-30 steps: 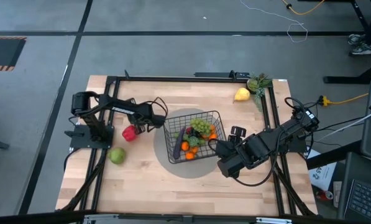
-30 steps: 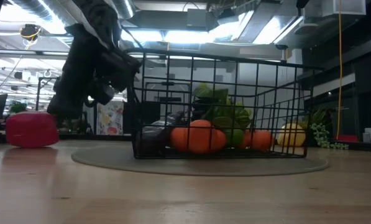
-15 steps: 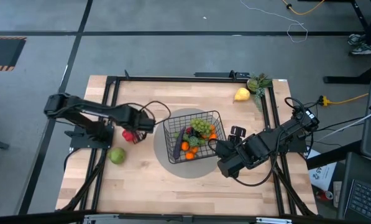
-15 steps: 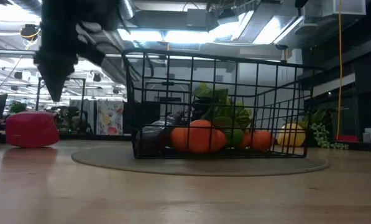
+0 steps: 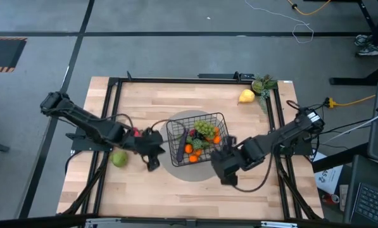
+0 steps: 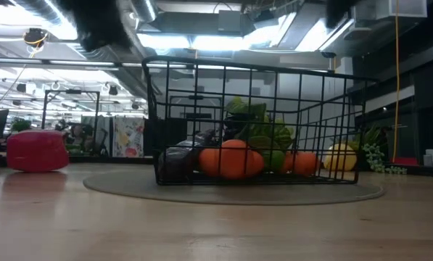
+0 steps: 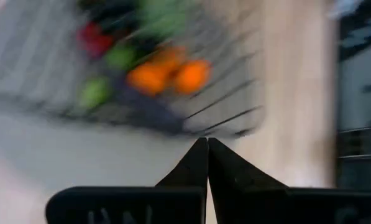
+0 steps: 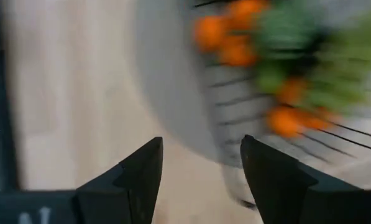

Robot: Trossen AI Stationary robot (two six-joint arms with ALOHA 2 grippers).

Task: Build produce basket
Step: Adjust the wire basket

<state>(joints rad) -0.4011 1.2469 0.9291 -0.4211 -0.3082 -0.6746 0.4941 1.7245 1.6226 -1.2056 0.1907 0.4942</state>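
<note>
Black wire-mesh rectangular basket (image 5: 197, 138) with open grid sides, standing mid-table on a round grey mat (image 5: 187, 166), upright in the low view (image 6: 252, 123). Inside: oranges (image 5: 191, 151), green grapes (image 5: 204, 129), a dark purple eggplant (image 5: 182, 139), more green pieces; in the low view an orange (image 6: 232, 158) pressed against the near mesh, a dark piece beside it, green leaves above.

Outside the basket: a red toy pepper (image 6: 36, 151) on the light wooden table (image 5: 176, 190), well apart from the basket on the left arm's side, mostly hidden under that arm in the high view. A round green apple (image 5: 119, 158) near the table's left edge, just beside the left arm. A yellow pear (image 5: 246, 96) by the far right corner, next to a leafy green sprig (image 5: 263, 84).

Left gripper (image 5: 152, 161) raised over the table beside the mat's left edge, apart from the basket; in its wrist view dark fingers (image 7: 197, 168) clenched tip to tip, grasping nothing. Right gripper (image 5: 223, 170) at the mat's near right side, just beside the basket's corner; fingers (image 8: 141, 171) spread apart in its wrist view, nothing between them.
</note>
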